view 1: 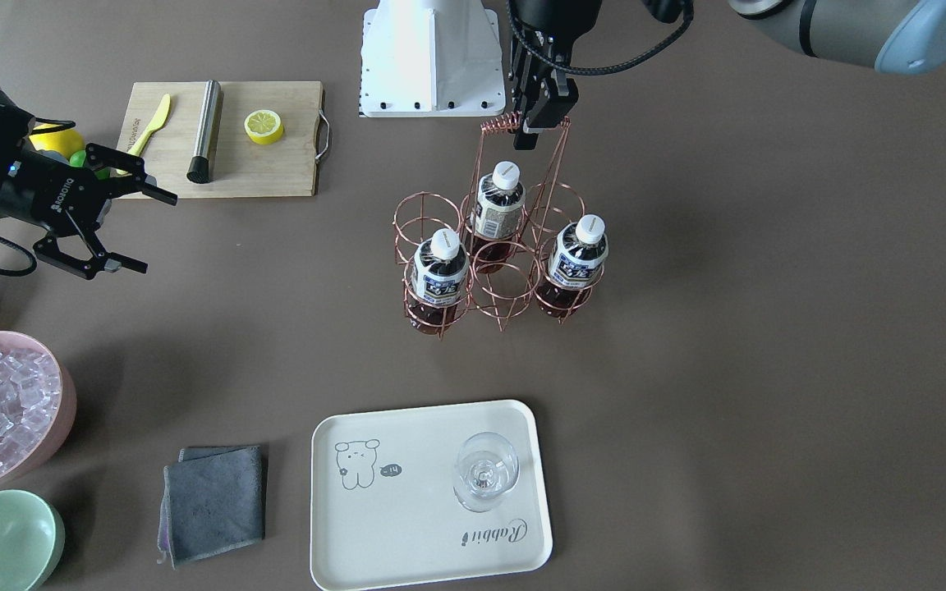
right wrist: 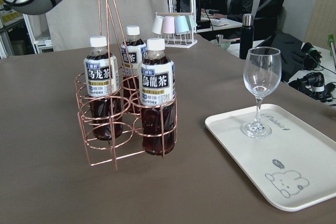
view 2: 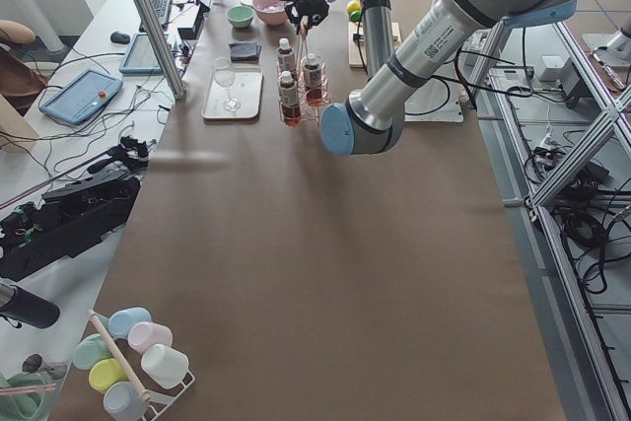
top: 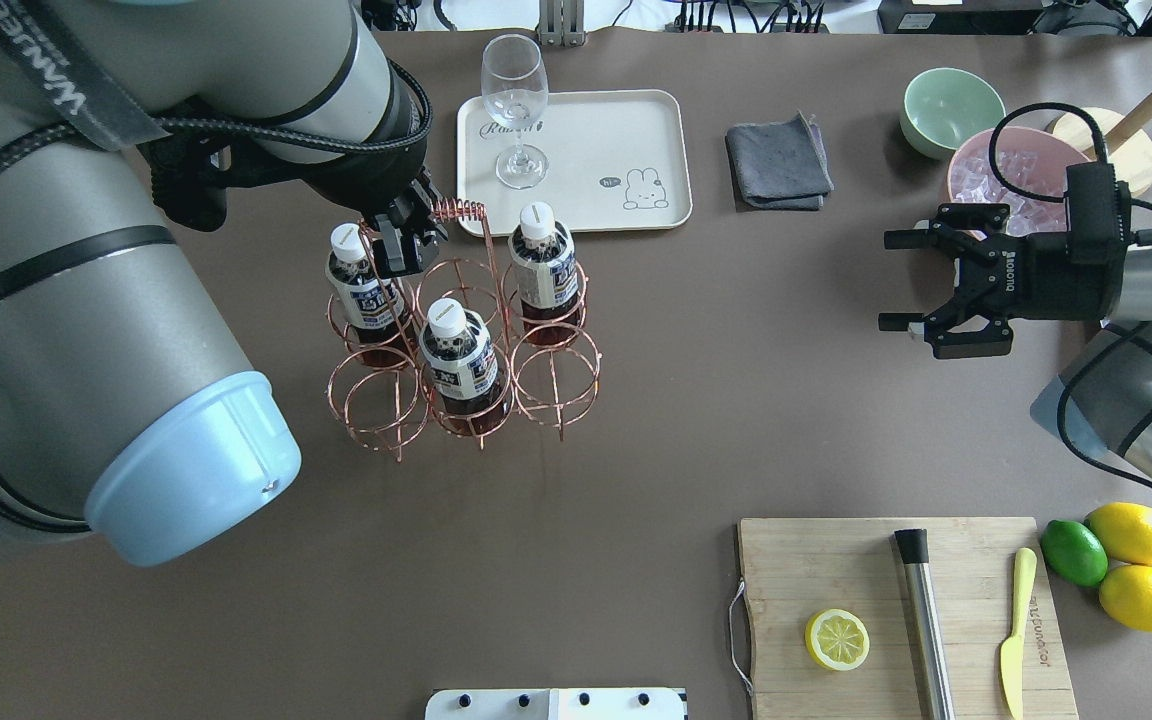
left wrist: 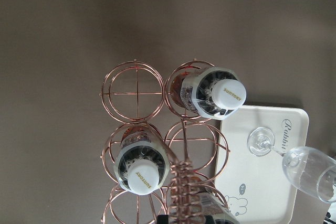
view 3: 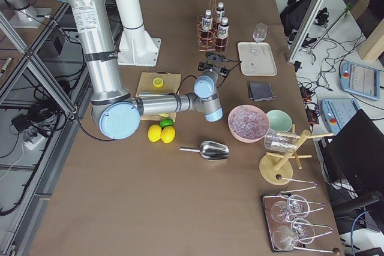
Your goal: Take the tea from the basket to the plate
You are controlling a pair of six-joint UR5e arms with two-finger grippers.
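The left arm point(top: 86, 300) comes in from nine o'clock of the overhead view, elbow bent low and wrist turned straight down. The left gripper point(top: 404, 243) hangs at about ten o'clock, its jaws closed on the top of the basket point(top: 458, 211) handle. Over at three o'clock the right arm point(top: 1126, 410) folds back on itself with its wrist level. The right gripper point(top: 886, 281) points toward nine o'clock, jaws spread wide and empty.

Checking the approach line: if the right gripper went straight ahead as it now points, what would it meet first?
Probably the basket, at the cell holding the tea bottle nearest the right gripper; its wrist view has that bottle about centre. Nothing shows in between, though height is unclear.
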